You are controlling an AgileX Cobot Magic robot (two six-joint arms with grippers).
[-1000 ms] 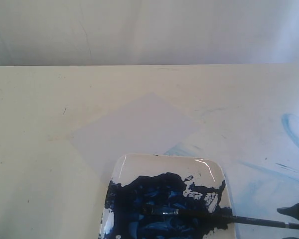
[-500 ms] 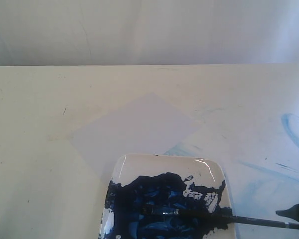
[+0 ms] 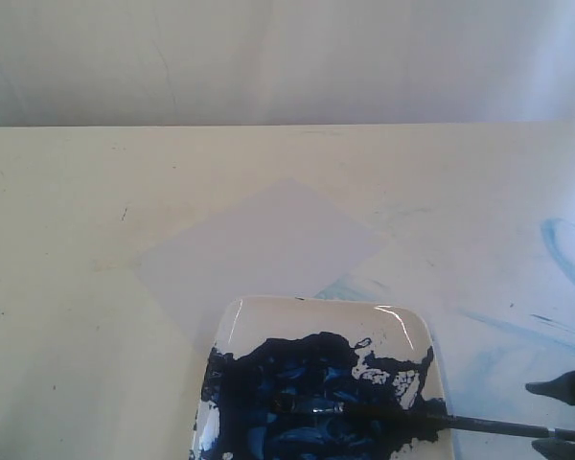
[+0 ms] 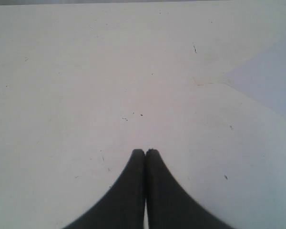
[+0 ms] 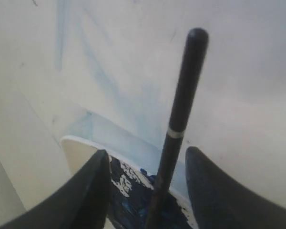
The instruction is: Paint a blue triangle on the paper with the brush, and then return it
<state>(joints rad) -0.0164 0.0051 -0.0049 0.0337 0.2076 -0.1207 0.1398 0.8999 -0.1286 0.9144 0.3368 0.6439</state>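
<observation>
The brush point(image 3: 479, 425) lies with its bristles in the thick dark-blue paint point(image 3: 307, 393) on the white plate point(image 3: 316, 309), its black handle reaching off to the right. My right gripper point(image 3: 537, 417) is open at the right edge, one finger on each side of the handle. In the right wrist view the brush point(image 5: 181, 105) runs between the spread fingers of my right gripper point(image 5: 148, 153) without touching them. The paper point(image 3: 259, 249) lies behind the plate; no blue triangle shows on it. My left gripper point(image 4: 145, 152) is shut and empty over the table, well to the left of the paper.
Faint pale-blue smears point(image 3: 565, 249) mark the table to the right of the paper and the plate. The cream table point(image 3: 67, 240) stretches to the left, and a pale wall stands behind it.
The right gripper has risen a little, and more of its lower finger has come into view. The brush has not moved.
</observation>
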